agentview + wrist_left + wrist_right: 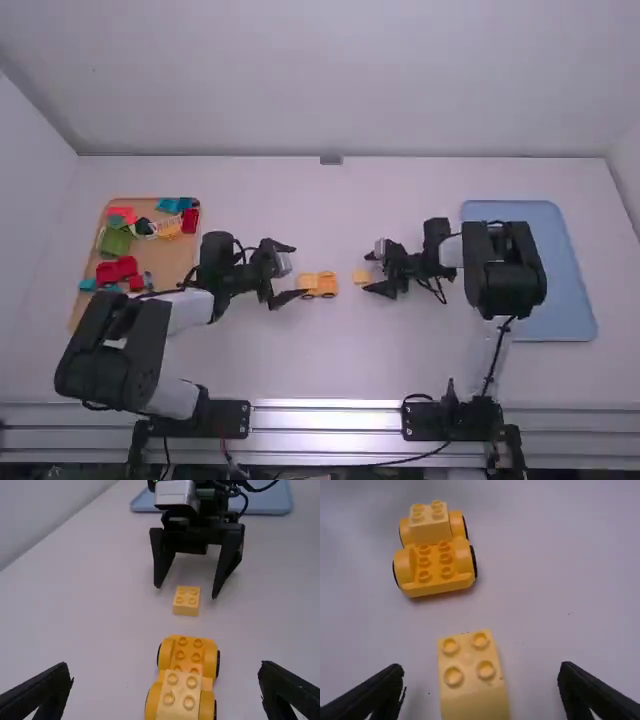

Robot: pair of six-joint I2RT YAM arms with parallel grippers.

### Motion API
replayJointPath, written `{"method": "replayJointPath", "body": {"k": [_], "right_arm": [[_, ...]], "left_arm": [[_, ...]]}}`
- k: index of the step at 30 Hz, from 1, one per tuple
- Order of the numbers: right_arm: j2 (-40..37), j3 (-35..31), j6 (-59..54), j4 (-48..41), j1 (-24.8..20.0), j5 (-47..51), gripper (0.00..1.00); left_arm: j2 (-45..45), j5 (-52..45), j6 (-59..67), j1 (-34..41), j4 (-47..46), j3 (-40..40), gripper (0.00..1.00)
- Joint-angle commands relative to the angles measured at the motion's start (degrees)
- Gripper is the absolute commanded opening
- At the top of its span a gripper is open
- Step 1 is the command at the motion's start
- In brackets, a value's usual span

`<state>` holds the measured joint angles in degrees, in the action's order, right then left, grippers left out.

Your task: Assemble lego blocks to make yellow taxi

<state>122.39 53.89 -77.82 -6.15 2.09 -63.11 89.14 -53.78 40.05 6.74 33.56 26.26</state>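
Standing open, the left jaws face a yellow wheeled base (435, 569), the right jaws a yellow block (472, 680).

The wheeled base (436, 586) is deep yellow, its tyres (474, 562) black; the mounted block (430, 531) and loose block (472, 700) are paler yellow, one tray (572, 290) light blue.

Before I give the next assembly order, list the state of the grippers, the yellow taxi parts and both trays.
Left gripper: open, nothing held.
Right gripper: open around the loose block, not gripping.
Wheeled base: upright, studs partly bare.
Mounted block: on the base, at the end nearer the left gripper.
Loose block: unattached, studs up.
Brown tray: holding mixed pieces.
Blue tray: flat on the table.
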Motion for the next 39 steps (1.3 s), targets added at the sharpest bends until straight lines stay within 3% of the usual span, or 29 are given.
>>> {"method": "replayJointPath", "body": {"k": [1,10,15,24,29,37,39], "right_arm": [[1.5,0.9,-1.7,-0.2,0.2,-1.4,0.78],[2.7,1.7,-3.1,-0.4,2.2,1.3,0.71],[2.7,3.1,-1.5,-0.9,3.8,3.3,0.55],[2.7,2.3,-1.7,-1.7,1.6,2.7,0.56],[2.7,1.7,-3.6,-1.7,2.5,1.4,0.54],[2.7,1.6,-2.3,-1.7,4.0,1.8,0.30],[2.7,1.6,-1.6,-1.8,3.7,1.7,0.28]], "left_arm": [[0.5,-0.5,0.3,0.3,0.7,-0.9,0.99],[0.5,-0.9,1.7,0.3,0.7,-2.5,0.99],[0.5,-0.8,1.7,0.4,3.3,-4.4,0.99],[0.5,-0.8,-5.5,0.4,8.8,-5.6,0.99],[0.5,-0.8,-6.2,0.3,8.5,-5.1,0.99],[1.4,1.4,-1.4,0.3,3.6,-5.1,0.99],[2.9,2.2,-1.0,0.3,3.2,-4.6,0.99]]}}
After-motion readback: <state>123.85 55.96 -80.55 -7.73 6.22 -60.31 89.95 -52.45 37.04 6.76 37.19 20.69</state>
